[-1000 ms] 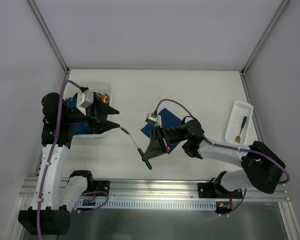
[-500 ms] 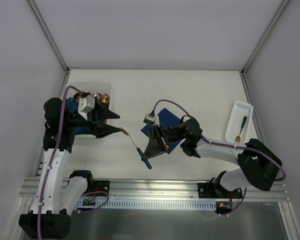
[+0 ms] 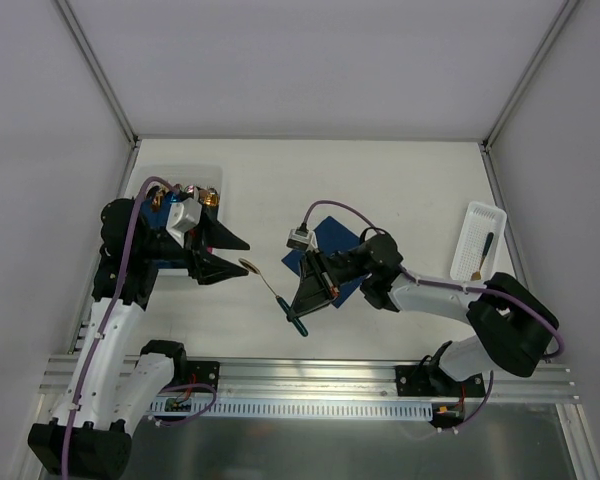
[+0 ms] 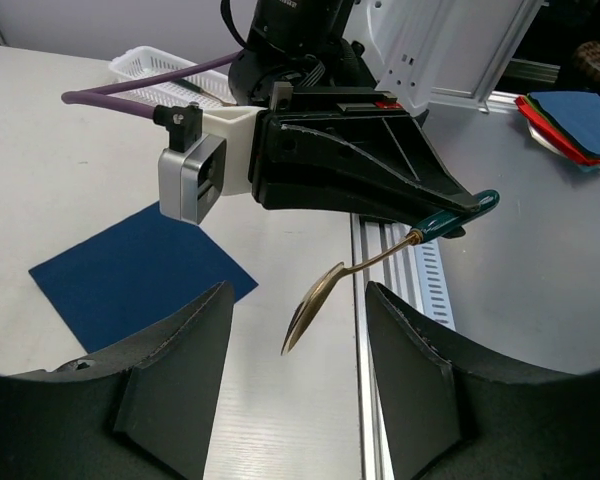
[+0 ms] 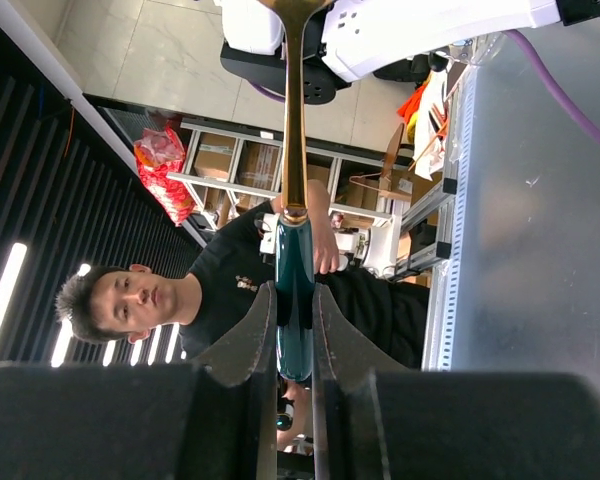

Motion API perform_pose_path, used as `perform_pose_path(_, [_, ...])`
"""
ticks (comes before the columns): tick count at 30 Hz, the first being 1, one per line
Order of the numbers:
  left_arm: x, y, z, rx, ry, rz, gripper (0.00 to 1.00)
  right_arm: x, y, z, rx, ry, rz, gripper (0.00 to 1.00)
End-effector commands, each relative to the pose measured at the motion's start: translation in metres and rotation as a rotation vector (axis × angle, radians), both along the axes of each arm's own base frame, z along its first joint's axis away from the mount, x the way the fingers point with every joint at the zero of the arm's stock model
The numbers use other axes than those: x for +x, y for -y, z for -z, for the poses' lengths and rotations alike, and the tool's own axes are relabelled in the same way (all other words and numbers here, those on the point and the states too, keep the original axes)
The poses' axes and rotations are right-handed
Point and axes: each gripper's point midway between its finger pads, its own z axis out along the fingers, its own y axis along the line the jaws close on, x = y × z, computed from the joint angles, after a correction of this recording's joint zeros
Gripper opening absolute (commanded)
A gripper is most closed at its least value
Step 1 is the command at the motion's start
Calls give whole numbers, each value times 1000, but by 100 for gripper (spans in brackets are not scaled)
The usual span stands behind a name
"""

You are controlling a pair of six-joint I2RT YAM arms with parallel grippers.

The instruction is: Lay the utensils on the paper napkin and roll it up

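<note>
My right gripper (image 3: 296, 308) is shut on the dark green handle of a spoon (image 3: 277, 298) with a coppery-gold stem and bowl, held in the air left of the navy paper napkin (image 3: 335, 236). In the right wrist view the handle (image 5: 294, 330) sits tight between the fingers (image 5: 255, 340). My left gripper (image 3: 242, 257) is open, and the spoon's bowl (image 4: 315, 305) hangs between its fingers (image 4: 180, 350) without touching them. The napkin (image 4: 140, 275) lies flat under the right arm. A gold fork (image 3: 476, 270) with a dark handle lies in the white tray.
The white tray (image 3: 468, 225) stands at the right edge of the table. A clear bin (image 3: 185, 170) behind the left gripper holds dark blue rolls with metallic cutlery heads. The aluminium rail (image 3: 310, 375) runs along the near edge.
My left gripper has moved right and slightly toward the near edge, so the spoon's bowl now sits between its open fingers. The right gripper with the spoon has barely moved.
</note>
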Motion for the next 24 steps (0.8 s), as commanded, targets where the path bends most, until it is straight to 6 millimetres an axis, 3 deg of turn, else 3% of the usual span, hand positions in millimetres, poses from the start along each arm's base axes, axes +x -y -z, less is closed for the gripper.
perform_pose_path(1, [-60, -10, 0, -7, 11, 364, 56, -8, 8, -31, 163, 144, -37, 0])
perform_pose_path(13, [-61, -9, 9, -14, 10, 370, 43, -7, 7, -38, 170, 133, -50, 0])
perform_pose_path(20, [-61, -9, 7, -15, 26, 370, 17, -4, 4, -35, 159, 120, -52, 0])
perform_pose_path(22, [-62, -9, 8, -15, 32, 370, 2, -4, 4, -33, 157, 119, -50, 0])
perform_pose_path(24, [-63, -9, 9, -15, 30, 370, 0, -2, 5, -29, 145, 112, -45, 0])
